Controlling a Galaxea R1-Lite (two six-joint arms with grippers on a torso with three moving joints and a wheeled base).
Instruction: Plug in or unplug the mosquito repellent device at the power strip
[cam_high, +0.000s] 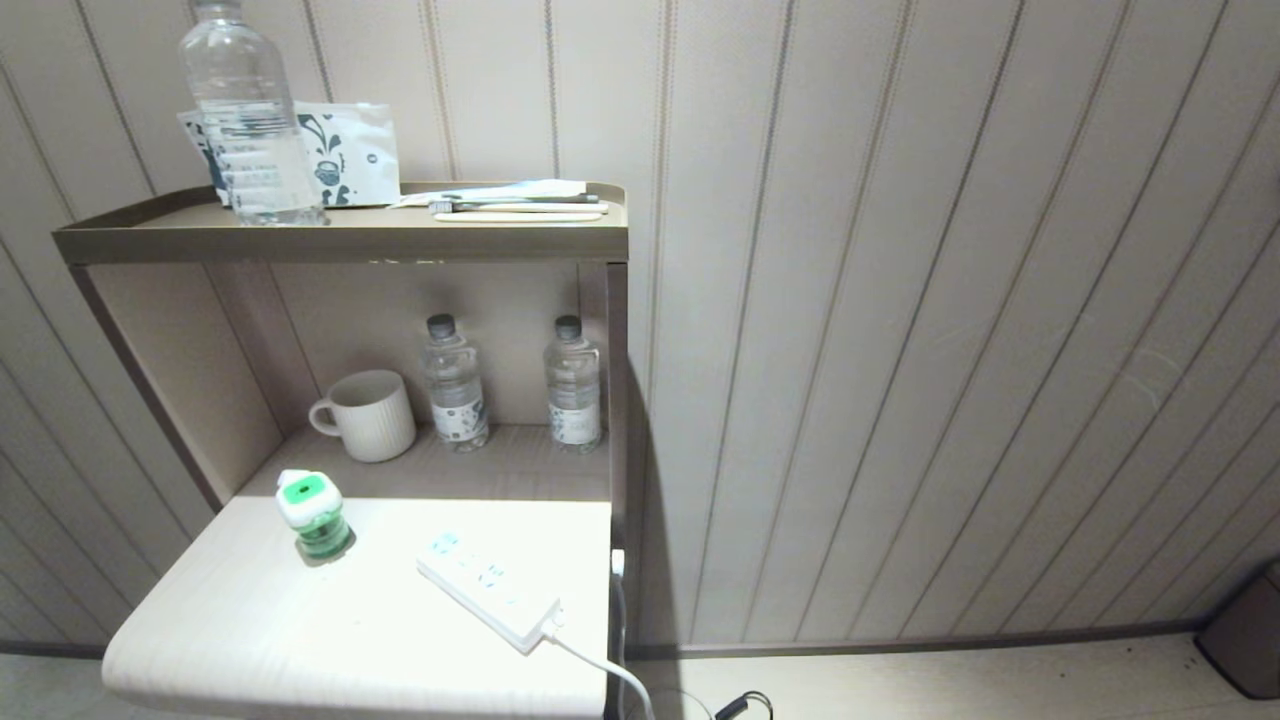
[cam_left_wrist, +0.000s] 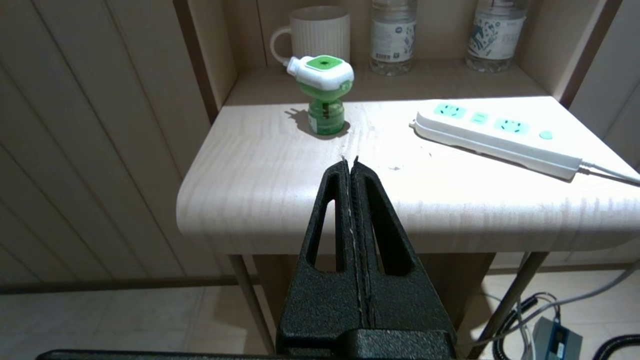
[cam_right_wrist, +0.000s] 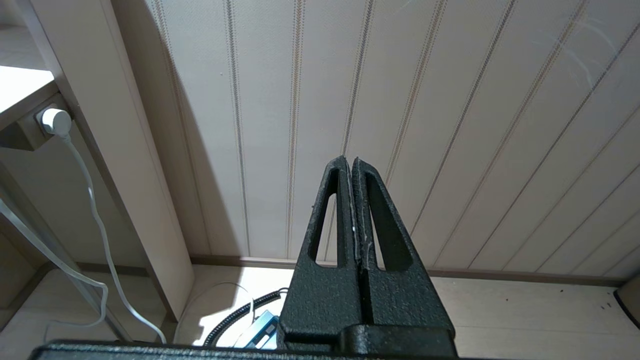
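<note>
The mosquito repellent device (cam_high: 312, 515) (cam_left_wrist: 324, 90), white cap with a green square over a green bottle, stands upright and unplugged on the pale table's left side. The white power strip (cam_high: 488, 590) (cam_left_wrist: 495, 135) lies flat to its right, sockets empty, its cable running off the table's right edge. My left gripper (cam_left_wrist: 349, 160) is shut and empty, held off the table's near edge, well short of the device. My right gripper (cam_right_wrist: 349, 160) is shut and empty, off to the right of the table, pointing at the panelled wall. Neither arm shows in the head view.
Behind the table (cam_high: 250, 640) a shelf recess holds a white mug (cam_high: 365, 415) and two water bottles (cam_high: 455, 385) (cam_high: 573, 385). A larger bottle (cam_high: 248, 120) and packets sit on the top shelf. A plug (cam_right_wrist: 54, 121) and cables hang at the unit's right side.
</note>
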